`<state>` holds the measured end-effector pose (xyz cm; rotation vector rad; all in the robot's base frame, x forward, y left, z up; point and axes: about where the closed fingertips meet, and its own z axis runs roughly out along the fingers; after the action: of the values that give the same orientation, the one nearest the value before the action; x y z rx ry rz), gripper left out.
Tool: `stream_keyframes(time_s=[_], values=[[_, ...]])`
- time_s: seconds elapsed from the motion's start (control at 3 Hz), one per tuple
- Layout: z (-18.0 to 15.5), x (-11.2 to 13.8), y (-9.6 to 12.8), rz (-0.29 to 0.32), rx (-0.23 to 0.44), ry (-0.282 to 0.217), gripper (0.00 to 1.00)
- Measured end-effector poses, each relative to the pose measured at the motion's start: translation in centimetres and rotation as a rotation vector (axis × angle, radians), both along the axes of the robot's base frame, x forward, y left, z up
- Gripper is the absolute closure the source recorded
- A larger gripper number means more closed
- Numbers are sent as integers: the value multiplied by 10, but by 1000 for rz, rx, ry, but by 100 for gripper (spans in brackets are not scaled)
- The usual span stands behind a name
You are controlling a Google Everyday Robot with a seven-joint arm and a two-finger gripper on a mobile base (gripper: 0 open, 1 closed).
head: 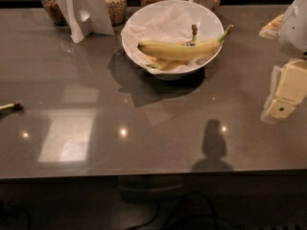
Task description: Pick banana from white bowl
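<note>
The banana [184, 49] is long, curved and yellow with a small blue sticker. It lies across the white bowl [139, 20], its brownish stem tip pointing up right over the rim. Shorter, paler bananas [163, 63] lie under it on crumpled white paper. The bowl stands at the back middle of the grey table. My gripper [283, 99] hangs at the right edge of the view, to the right of the bowl and well apart from it, above the table.
Glass jars of grain [115, 4] stand at the back behind white card stands [84, 11]. A small object [9, 107] lies at the left edge. The table's front edge [153, 174] runs across the bottom, with cables on the floor below.
</note>
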<state>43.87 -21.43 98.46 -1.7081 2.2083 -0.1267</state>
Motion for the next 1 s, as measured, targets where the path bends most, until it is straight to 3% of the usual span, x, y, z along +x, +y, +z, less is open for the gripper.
stream_keyframes(time_s=[0.33,1.0], values=[[0,0,0,0,0,0,0],[7,18,10,25,39,-84,0]])
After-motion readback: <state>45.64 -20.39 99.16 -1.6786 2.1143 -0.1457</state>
